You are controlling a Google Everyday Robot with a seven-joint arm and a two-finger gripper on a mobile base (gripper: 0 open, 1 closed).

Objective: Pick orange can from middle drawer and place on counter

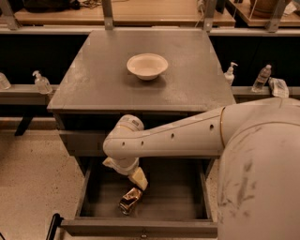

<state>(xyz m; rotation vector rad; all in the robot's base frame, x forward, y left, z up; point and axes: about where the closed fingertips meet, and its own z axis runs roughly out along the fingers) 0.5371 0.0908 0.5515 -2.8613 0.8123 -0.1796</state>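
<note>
One orange can point(130, 200) lies in the middle drawer point(187, 199), which is pulled out, open to the front. The can is small, with golden and orange-brown colour and some dark print. It looks dented, and it rests tilted on the drawer floor, near the front wall and a little left of the centre. The drawer is a dark-grey shallow box with low sides. Its small knob point(143, 230) is at the middle of the front edge.

The pincer point(139, 179) (cream-coloured, at the end of the white arm point(178, 138)) is inside the drawer, just above the can and a little behind it. If it touches the can, I cannot say. The pincer is open.

The arm comes from the right side and crosses in front of the cabinet, under the edge of the surface point(197, 70). Its round wrist joint hides part of the back of the drawer and the cabinet front behind it.

On the surface, which is grey and a little scuffed, stands one white bowl point(147, 65), upright, toward the back and near the middle. The other parts of the surface are well apart from it. Beside the cabinet on the left stands a pump bottle point(42, 83). On the right there are another pump bottle point(229, 74) and a clear bottle point(261, 78). Behind the cabinet runs a light wooden bench top point(140, 14).
</note>
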